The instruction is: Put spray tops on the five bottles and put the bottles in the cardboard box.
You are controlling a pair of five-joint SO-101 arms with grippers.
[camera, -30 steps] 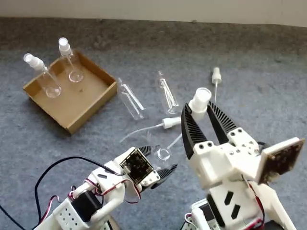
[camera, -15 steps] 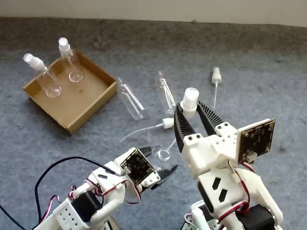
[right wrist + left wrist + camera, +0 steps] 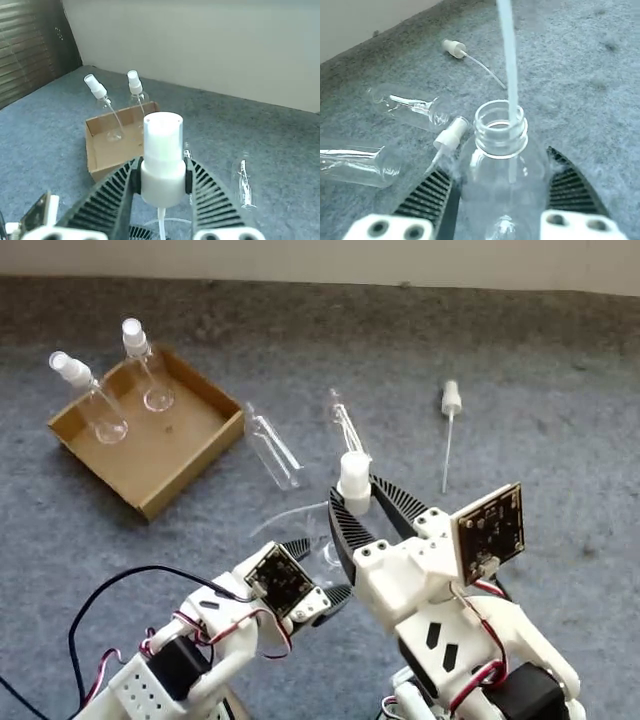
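Note:
My left gripper (image 3: 500,172) is shut on a clear bottle (image 3: 501,131) that stands upright, mouth open. My right gripper (image 3: 162,170) is shut on a white spray top (image 3: 162,150) directly above it. The top's thin tube (image 3: 508,55) runs down through the bottle's mouth. From above, the right gripper (image 3: 355,495) with the spray top (image 3: 353,476) hangs just over the left gripper (image 3: 322,566). The cardboard box (image 3: 190,455) at the back left holds two capped bottles (image 3: 82,392) (image 3: 143,362).
Two uncapped bottles (image 3: 272,448) (image 3: 346,426) lie on the grey carpet between the box and the grippers. A loose spray top (image 3: 451,400) lies at the back right. Another spray top (image 3: 450,136) lies beside the held bottle.
My right gripper has carried the spray top down and to the left, from beside the held bottle to right above it. The tube now enters the bottle's mouth. The left arm has barely moved.

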